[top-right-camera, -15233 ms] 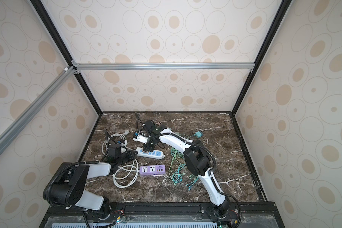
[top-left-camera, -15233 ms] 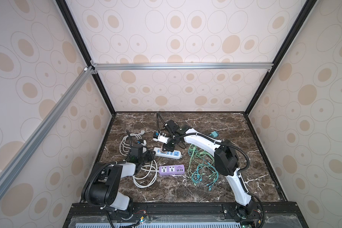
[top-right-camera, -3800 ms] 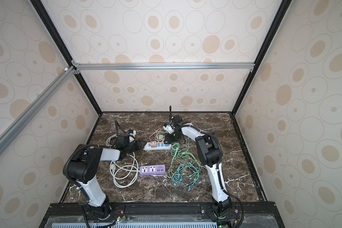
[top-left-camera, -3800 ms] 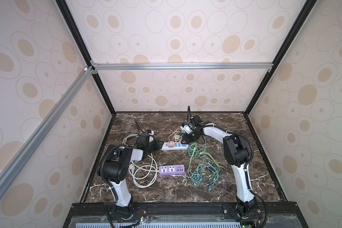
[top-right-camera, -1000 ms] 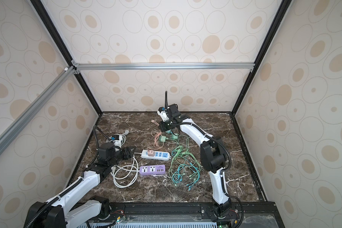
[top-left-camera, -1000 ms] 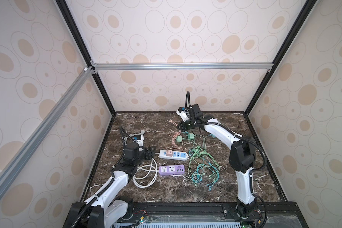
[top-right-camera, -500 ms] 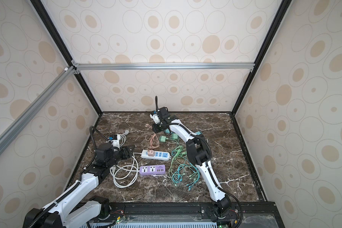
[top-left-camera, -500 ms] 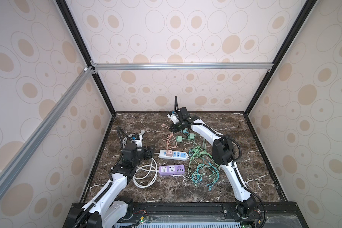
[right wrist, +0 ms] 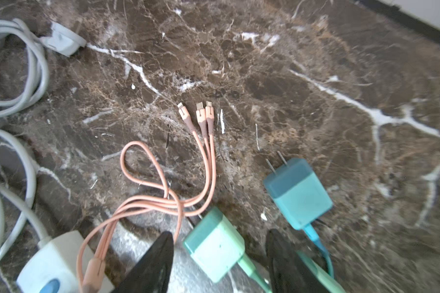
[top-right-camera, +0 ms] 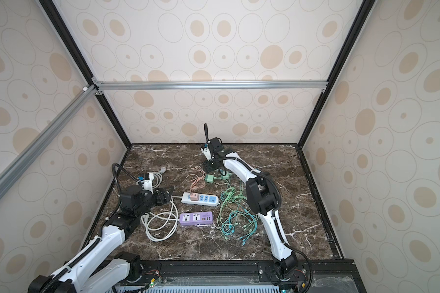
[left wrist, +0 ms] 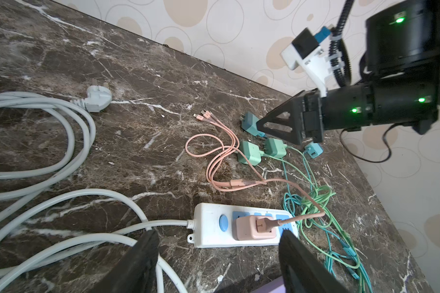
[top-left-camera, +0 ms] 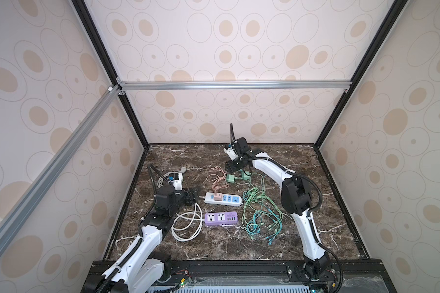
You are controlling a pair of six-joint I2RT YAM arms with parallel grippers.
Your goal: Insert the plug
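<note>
The right gripper (right wrist: 219,234), wide open and empty, hovers over the mint plug (right wrist: 214,243), which lies loose just beneath and between its jaws, prongs ahead and slantwise to the closing line, cord (right wrist: 249,266) trailing back; the open, empty left gripper (left wrist: 219,234) faces the strip (left wrist: 203,236).

Even, soft light — right wrist view blurred — wide-angle edge distortion.

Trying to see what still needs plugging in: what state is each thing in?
Pink square adapter: plugged into the white power strip.
Purple power strip: sockets empty.
White three-pin plug: loose on the marble table, unplugged.
Mint green adapter: unplugged, lying on the table.
Teal adapter: unplugged, prongs bare.
Left gripper: open, empty.
Right gripper: open over the mint green adapter.
</note>
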